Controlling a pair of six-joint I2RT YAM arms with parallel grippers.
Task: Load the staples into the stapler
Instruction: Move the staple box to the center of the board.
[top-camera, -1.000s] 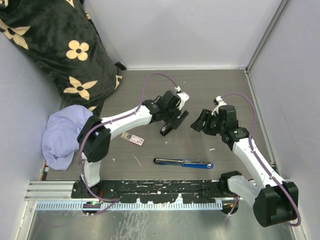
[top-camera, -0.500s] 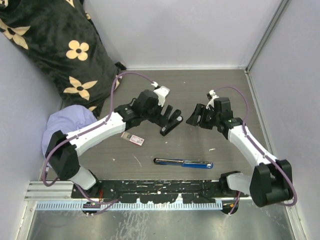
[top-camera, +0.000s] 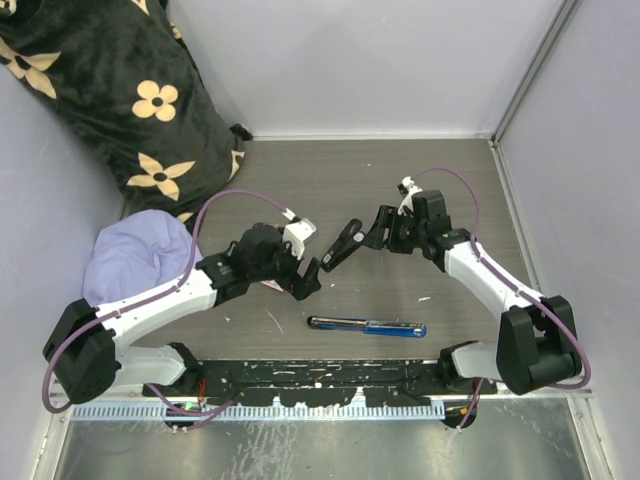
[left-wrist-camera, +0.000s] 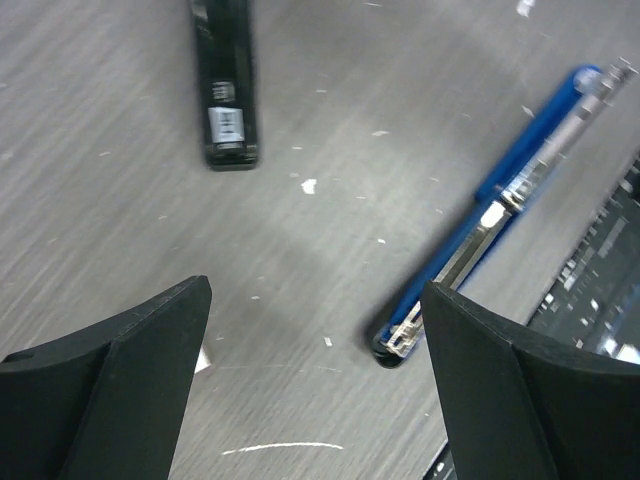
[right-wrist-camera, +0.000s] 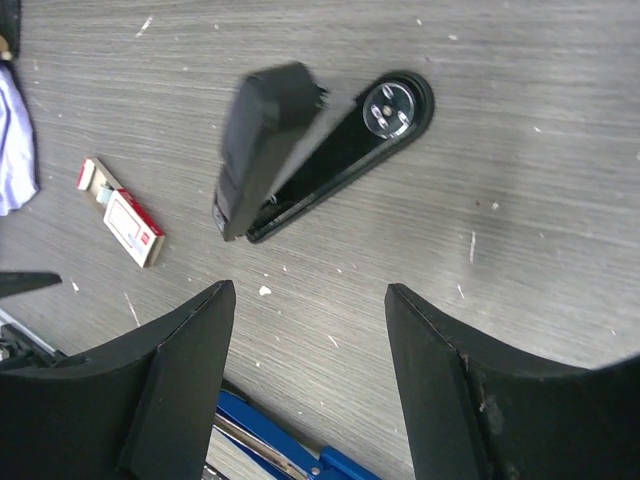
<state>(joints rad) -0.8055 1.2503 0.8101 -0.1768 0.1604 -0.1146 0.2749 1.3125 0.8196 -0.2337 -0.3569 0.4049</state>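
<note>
The little box of staples (right-wrist-camera: 120, 212) lies flat on the table (top-camera: 330, 170), a bit left of the middle. From above, the left arm hides most of it. The black stapler (right-wrist-camera: 300, 150) sits in the middle of the table with its top lifted up. The blue stapler (top-camera: 366, 326) lies close to the near edge. The left gripper (left-wrist-camera: 315, 290) is low over the table near both staplers, its fingers wide apart and holding nothing. The right gripper (right-wrist-camera: 310, 290) is near the black stapler, its fingers apart too, holding nothing.
</note>
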